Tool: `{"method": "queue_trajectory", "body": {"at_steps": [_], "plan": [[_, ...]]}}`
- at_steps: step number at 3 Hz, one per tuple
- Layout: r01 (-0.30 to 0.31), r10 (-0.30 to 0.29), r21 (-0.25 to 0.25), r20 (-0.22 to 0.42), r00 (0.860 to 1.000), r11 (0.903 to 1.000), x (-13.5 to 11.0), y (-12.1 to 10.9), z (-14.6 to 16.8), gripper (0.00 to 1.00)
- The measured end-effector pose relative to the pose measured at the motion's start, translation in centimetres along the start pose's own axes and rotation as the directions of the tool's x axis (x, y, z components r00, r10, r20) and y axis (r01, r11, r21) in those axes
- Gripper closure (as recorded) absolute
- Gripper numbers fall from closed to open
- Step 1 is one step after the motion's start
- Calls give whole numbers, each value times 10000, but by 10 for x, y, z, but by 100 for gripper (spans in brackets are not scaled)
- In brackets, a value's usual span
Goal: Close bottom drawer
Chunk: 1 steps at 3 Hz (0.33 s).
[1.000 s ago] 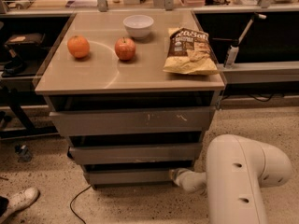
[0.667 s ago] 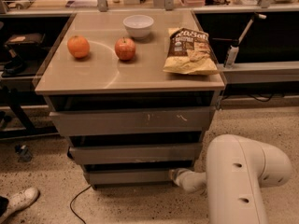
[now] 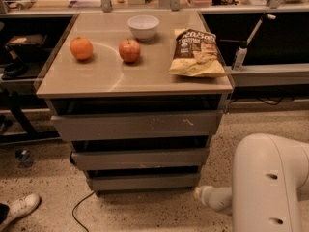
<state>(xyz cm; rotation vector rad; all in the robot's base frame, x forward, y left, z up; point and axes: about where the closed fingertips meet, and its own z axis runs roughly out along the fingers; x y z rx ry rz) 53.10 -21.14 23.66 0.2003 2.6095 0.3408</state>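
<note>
The bottom drawer (image 3: 144, 181) is the narrowest, lowest grey-beige front of the cabinet, plain and without a handle. Its front stands just behind the line of the middle drawer front (image 3: 140, 158), with a dark gap above it. The widest drawer front (image 3: 137, 125), with white scratch marks, is on top. My gripper (image 3: 199, 193) is at the end of my white arm (image 3: 268, 187), low over the floor, just right of and slightly in front of the bottom drawer's right corner. It is a small way off the drawer front.
On the cabinet top (image 3: 101, 79) lie an orange (image 3: 81, 48), an apple (image 3: 129, 50), a white bowl (image 3: 143, 26) and a chip bag (image 3: 197, 53). A cable (image 3: 79, 208) and a white shoe (image 3: 21, 207) lie on the floor at left. Shelving stands on both sides.
My gripper has drawn back to the right, away from the bottom drawer's front, where it rested before. The drawer fronts and the things on top look unchanged.
</note>
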Motion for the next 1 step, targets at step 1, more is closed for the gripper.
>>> {"method": "queue_trajectory", "body": {"at_steps": [1], "plan": [[-112, 120, 127, -649, 9978, 9999, 37, -3, -17, 81]]}}
